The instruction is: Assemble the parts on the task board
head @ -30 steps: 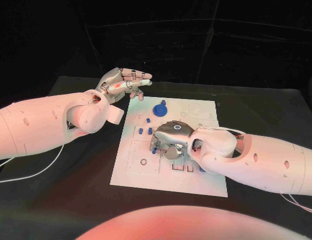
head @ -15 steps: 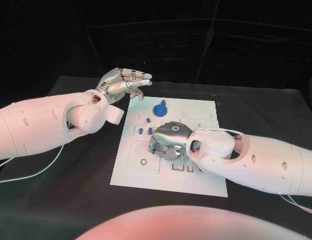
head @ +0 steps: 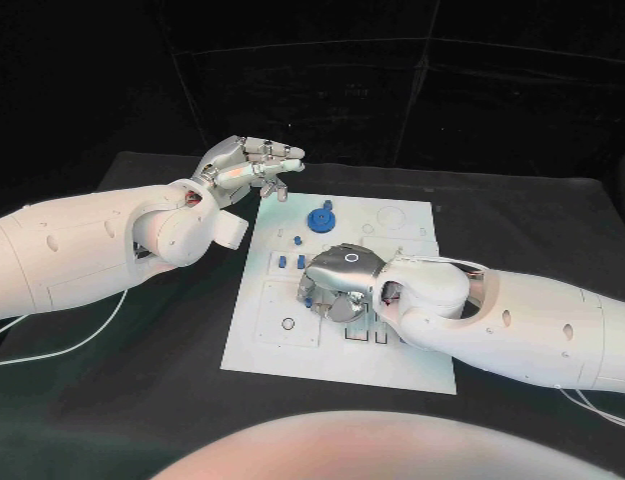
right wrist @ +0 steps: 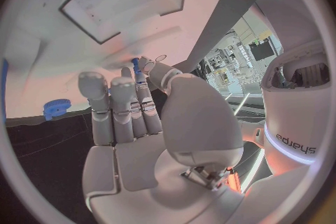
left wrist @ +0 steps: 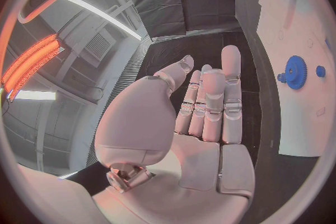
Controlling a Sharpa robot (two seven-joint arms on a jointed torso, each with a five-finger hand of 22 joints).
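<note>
Not much changing from a second ago: the right robot hand (head: 344, 277) is creeping a touch toward the left edge of the task board (head: 399, 355), and the left robot hand (head: 249, 163) is staying put.

Starting at the right robot hand: it's hovering palm-down over the middle of the board, and the right wrist view is showing a small blue peg (right wrist: 136, 65) pinched between the thumb and a fingertip, the other fingers lying straight and close together. The peg's long axis is pointing away from the palm toward the white board face, and it's already standing in a hole in the plate. I can't tell which hole it's in, the hand is covering that spot.

The left robot hand is hanging above the far left corner of the board, fingers loosely curled and apart, holding nothing.

Further out, the blue gear (head: 321, 216) is sitting on the far part of the board, nearer the left hand, with a few small blue pegs (head: 282, 262) standing just beside the right hand. Everything's resting on the black desk (head: 139, 400).

My guess: insertion is belonging to the right hand.
</note>
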